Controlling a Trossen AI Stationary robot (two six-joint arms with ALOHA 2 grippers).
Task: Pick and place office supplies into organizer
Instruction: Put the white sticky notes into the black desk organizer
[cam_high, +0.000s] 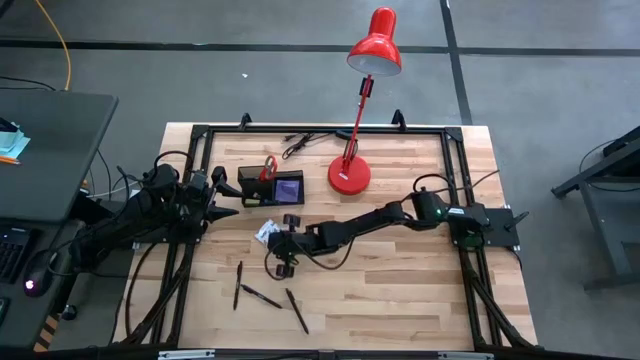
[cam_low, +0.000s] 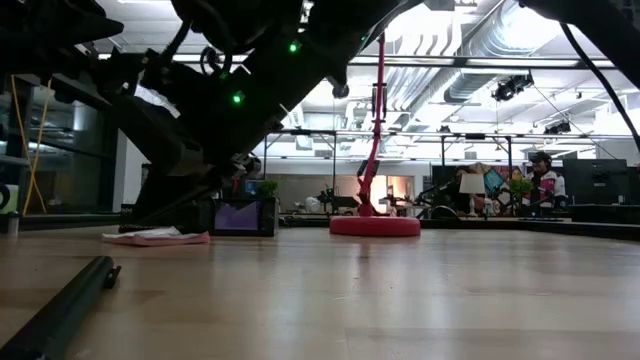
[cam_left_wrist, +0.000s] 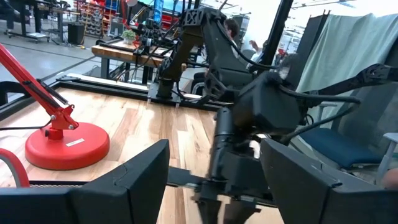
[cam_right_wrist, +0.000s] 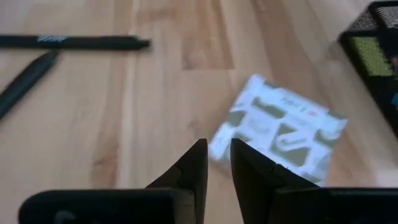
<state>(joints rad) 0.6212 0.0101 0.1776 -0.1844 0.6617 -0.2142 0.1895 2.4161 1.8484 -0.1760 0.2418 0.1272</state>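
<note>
The right gripper (cam_right_wrist: 214, 163) has its two dark fingers drawn nearly together, only a thin slit between the tips, which sit at the near edge of the white-grey patterned packet (cam_right_wrist: 277, 127). Whether they pinch that edge cannot be told. In the high view this gripper (cam_high: 281, 240) hangs low over the middle of the table, just beside the packet (cam_high: 264, 233), which lies flat on the wood at about seven o'clock from the organizer (cam_high: 272, 187).

Out from there, three black pens (cam_high: 262, 296) lie scattered on the wood toward six o'clock of the packet — two of them show in the right wrist view, one crosswise (cam_right_wrist: 74, 42) and one slanted (cam_right_wrist: 25, 81). One of the three pens lies close to the low camera.

The organizer stands at the table's ten o'clock; the red-handled scissors (cam_high: 268, 166) stand upright in its taller section and the purple pad (cam_high: 288, 189) rests in the lower tray.

The left gripper (cam_high: 222, 198) waits just beside the organizer at its nine o'clock, fingers (cam_left_wrist: 130, 186) spread apart and empty.

The red lamp (cam_high: 372, 60) rises from its round base (cam_high: 349, 176) at the organizer's three o'clock — well apart from the packet.
</note>
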